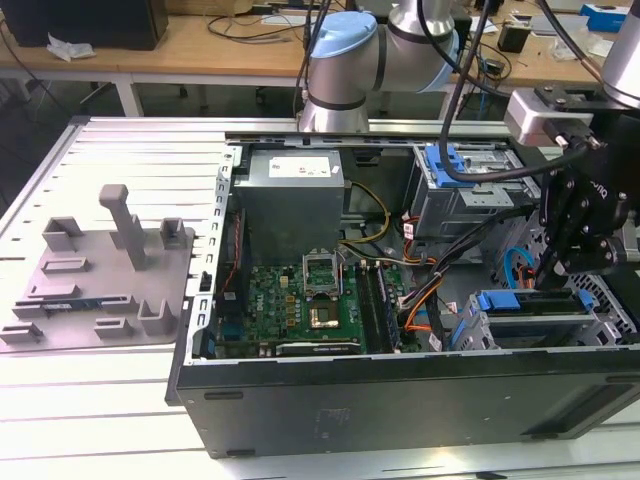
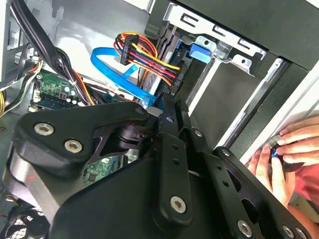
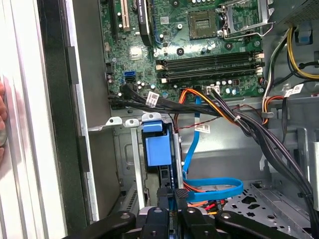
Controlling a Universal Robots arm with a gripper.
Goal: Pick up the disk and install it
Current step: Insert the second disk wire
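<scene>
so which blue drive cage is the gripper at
The near cage at the exterior view's right, just below the gripper; the other cage sits farther back.

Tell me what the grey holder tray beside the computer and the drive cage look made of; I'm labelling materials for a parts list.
The tray looks like moulded plastic: matte, uniform grey, with rounded posts and blocks formed in one piece. The drive cage looks like bare sheet metal: pale silver, thin folded edges and punched holes. The carrier inside it looks like bright blue plastic, smooth with a slight sheen.
</scene>
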